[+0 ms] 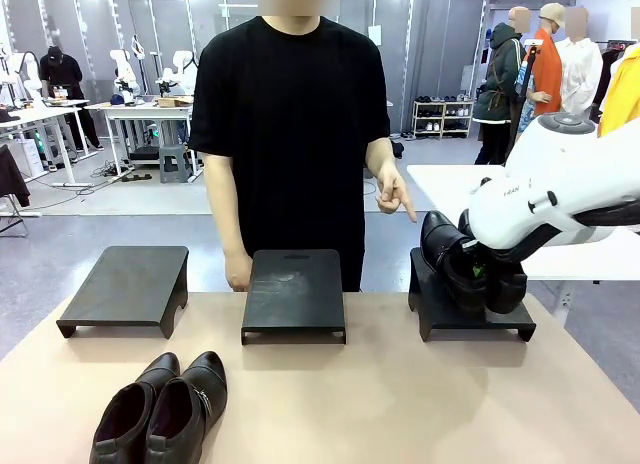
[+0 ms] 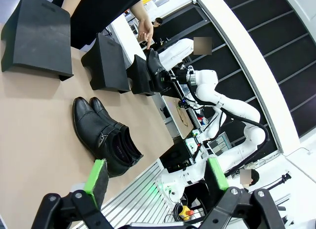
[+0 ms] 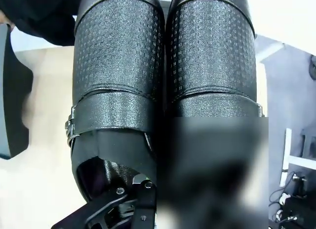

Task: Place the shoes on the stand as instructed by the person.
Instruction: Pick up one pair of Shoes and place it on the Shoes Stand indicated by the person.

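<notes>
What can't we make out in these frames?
- Right wrist view: blur covers part of the right gripper at the strapped shoes, so whether it is open or shut is unreadable.
- Front view: the right arm hides much of that pair on the right stand.
- Front view: the bottom edge cuts off the heels of the table pair.

Left pincer (image 2: 155,175) hovers spread wide; right arm (image 1: 560,184) reaches inward, right pincer (image 1: 478,274) lowered.
</notes>
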Controlling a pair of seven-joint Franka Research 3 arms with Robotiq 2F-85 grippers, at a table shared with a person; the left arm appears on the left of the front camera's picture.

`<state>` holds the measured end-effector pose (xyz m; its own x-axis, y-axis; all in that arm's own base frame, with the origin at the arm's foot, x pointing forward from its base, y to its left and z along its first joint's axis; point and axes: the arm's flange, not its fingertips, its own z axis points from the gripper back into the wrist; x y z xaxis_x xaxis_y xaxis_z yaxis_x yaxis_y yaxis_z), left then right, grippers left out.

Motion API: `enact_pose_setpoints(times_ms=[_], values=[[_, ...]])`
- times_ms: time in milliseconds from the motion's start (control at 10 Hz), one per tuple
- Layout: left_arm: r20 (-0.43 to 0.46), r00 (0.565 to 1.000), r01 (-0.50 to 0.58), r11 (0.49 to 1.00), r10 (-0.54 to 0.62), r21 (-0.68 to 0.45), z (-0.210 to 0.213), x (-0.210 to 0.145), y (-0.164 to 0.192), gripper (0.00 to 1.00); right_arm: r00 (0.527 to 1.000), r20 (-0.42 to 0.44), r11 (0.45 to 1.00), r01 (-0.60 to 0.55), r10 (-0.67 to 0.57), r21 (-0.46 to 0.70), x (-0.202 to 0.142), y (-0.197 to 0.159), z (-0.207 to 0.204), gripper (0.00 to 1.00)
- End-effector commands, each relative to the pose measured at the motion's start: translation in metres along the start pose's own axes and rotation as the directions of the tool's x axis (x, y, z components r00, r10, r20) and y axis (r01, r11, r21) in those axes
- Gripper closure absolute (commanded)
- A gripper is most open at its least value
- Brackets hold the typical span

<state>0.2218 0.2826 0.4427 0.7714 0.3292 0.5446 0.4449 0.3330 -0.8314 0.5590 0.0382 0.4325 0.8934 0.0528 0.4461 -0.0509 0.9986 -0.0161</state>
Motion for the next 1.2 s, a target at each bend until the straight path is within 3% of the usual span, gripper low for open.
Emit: enact_pose_setpoints(times_ms=[0, 200, 800, 900, 1000, 1100], values=[[0.006, 1.0, 0.018, 1.0, -0.018, -0.019, 0.002, 0.0, 0.0, 0.0, 0.999, 0.045, 1.0, 0.019, -0.019, -0.002, 0.012, 0.002, -0.006, 0.93], [0.006, 1.0, 0.018, 1.0, -0.018, -0.019, 0.002, 0.0, 0.0, 0.0, 0.995, 0.084, 0.999, 0.046, -0.046, 0.0, 0.014, 0.002, -0.014, 0.93], [0.006, 1.0, 0.018, 1.0, -0.018, -0.019, 0.002, 0.0, 0.0, 0.0, 0.994, 0.052, 0.996, 0.093, -0.093, 0.012, 0.019, 0.001, -0.033, 0.93], [0.006, 1.0, 0.018, 1.0, -0.018, -0.019, 0.002, 0.0, 0.0, 0.0, 0.994, 0.043, 0.994, 0.104, -0.105, 0.018, 0.019, -0.001, -0.035, 0.84], [0.006, 1.0, 0.018, 1.0, -0.018, -0.019, 0.002, 0.0, 0.0, 0.0, 0.993, 0.043, 0.994, 0.109, -0.11, 0.02, 0.019, -0.001, -0.036, 0.69], [0.006, 1.0, 0.018, 1.0, -0.018, -0.019, 0.002, 0.0, 0.0, 0.0, 0.992, 0.046, 0.993, 0.117, -0.117, 0.022, 0.018, -0.002, -0.036, 0.47]])
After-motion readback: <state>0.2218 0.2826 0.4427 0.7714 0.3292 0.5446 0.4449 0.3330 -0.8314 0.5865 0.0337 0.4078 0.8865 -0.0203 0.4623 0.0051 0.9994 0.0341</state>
